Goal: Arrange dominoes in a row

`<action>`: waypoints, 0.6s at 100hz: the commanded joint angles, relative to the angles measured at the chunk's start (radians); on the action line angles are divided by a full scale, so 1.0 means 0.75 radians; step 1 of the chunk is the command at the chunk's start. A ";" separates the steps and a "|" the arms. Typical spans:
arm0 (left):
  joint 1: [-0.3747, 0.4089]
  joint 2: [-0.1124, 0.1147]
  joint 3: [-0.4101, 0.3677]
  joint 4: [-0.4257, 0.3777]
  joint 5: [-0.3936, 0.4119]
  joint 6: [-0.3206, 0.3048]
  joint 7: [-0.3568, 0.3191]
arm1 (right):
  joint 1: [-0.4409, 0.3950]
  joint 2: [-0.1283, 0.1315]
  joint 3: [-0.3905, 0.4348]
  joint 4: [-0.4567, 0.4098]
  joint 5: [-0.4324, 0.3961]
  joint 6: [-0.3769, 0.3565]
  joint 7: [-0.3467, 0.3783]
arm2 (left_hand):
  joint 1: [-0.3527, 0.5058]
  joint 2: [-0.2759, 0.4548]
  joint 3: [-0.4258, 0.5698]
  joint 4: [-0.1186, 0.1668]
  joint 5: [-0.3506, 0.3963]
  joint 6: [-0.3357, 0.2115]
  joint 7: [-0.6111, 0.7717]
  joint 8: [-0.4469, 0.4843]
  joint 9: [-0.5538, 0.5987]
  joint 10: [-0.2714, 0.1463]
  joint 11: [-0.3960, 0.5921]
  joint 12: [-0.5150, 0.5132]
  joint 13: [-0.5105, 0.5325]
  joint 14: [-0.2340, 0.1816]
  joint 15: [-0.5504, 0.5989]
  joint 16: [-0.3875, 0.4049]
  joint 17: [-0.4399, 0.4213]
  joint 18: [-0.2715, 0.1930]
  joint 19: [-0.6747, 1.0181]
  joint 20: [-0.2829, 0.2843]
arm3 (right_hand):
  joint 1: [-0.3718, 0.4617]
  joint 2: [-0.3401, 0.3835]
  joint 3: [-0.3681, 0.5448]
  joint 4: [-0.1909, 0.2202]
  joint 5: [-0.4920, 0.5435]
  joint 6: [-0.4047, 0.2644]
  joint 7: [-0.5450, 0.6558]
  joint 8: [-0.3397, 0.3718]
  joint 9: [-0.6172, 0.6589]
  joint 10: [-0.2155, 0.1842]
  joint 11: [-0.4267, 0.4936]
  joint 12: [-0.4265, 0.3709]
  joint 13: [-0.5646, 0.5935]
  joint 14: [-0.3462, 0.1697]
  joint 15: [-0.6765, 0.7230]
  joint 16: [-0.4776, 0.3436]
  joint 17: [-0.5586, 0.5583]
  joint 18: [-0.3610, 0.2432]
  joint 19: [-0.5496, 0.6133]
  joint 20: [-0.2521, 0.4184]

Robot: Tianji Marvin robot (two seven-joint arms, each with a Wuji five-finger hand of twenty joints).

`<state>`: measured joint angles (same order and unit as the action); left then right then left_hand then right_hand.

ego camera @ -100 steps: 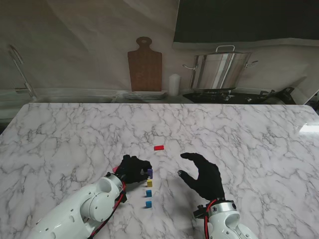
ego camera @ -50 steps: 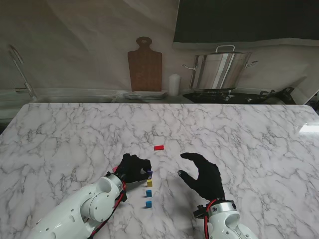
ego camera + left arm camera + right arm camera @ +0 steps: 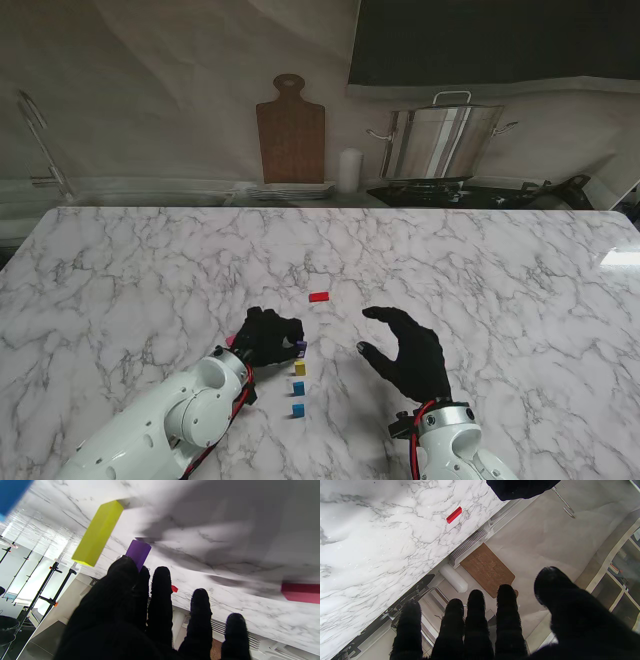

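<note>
The left arm (image 3: 170, 420) reaches in from the near left corner, its black-gloved left hand (image 3: 266, 337) low over the surface with the fingers (image 3: 161, 585) curled in and bunched at the tips. The right hand (image 3: 408, 352) hovers just beside it, held on edge, thumb and fingers spread in a loose curve with nothing between them, on a short white wrist (image 3: 445, 430).

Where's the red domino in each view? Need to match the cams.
Stand view: the red domino lies flat, farther from me than the standing row, between the two hands.
Left wrist view: only a small red corner shows past the fingers.
Right wrist view: it lies alone on the marble, near the table's far edge.
Shared landmark: the wooden cutting board shows in the stand and right wrist views.
</note>
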<state>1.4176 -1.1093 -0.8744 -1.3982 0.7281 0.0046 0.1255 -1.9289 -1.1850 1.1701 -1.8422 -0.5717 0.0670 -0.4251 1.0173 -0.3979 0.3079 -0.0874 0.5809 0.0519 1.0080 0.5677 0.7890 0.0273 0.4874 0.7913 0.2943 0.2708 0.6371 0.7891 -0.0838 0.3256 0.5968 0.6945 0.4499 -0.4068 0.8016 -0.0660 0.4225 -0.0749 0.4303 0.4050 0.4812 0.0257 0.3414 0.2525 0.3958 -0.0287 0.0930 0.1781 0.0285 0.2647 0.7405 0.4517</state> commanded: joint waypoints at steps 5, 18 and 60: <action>0.000 -0.012 0.001 0.009 -0.009 -0.006 0.004 | -0.006 -0.003 0.001 -0.004 0.000 0.006 0.004 | 0.053 0.014 -0.004 0.028 -0.003 -0.066 0.111 -0.003 0.037 -0.036 -0.009 0.020 0.000 0.011 0.024 0.012 -0.016 0.005 0.025 0.029 | -0.009 0.019 0.007 0.030 0.014 0.008 0.006 0.019 0.011 0.005 0.017 0.007 -0.008 -0.006 0.012 0.009 -0.002 -0.004 0.023 0.026; 0.004 -0.017 -0.001 0.012 -0.020 -0.007 0.018 | -0.006 -0.003 0.000 -0.003 -0.001 0.006 0.003 | 0.055 0.019 -0.013 0.027 0.002 -0.073 0.114 -0.015 0.040 -0.038 -0.010 0.026 0.000 0.011 0.025 0.013 -0.017 0.005 0.029 0.028 | -0.008 0.019 0.008 0.030 0.013 0.010 0.005 0.019 0.009 0.005 0.017 0.006 -0.008 -0.007 0.012 0.009 -0.002 -0.003 0.023 0.026; 0.016 -0.013 0.001 0.020 -0.020 -0.003 0.008 | -0.003 -0.003 -0.003 -0.001 -0.001 0.006 0.003 | 0.066 0.016 -0.036 0.030 0.007 -0.075 0.125 -0.041 0.045 -0.041 -0.015 0.032 -0.005 0.013 0.026 0.013 -0.018 0.006 0.035 0.021 | -0.008 0.019 0.008 0.030 0.013 0.009 0.005 0.019 0.011 0.004 0.018 0.007 -0.007 -0.005 0.013 0.010 -0.001 -0.003 0.024 0.027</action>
<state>1.4246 -1.1207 -0.8750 -1.3831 0.7111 0.0031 0.1552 -1.9284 -1.1850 1.1693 -1.8418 -0.5726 0.0674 -0.4245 1.0183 -0.3979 0.2875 -0.0874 0.5808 0.0395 1.0263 0.5403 0.7889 0.0209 0.4866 0.7975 0.2947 0.2707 0.6456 0.7895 -0.0838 0.3256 0.6074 0.6946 0.4498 -0.4068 0.8016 -0.0660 0.4225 -0.0748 0.4303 0.4050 0.4812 0.0257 0.3414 0.2525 0.3958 -0.0287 0.0930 0.1781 0.0286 0.2647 0.7414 0.4519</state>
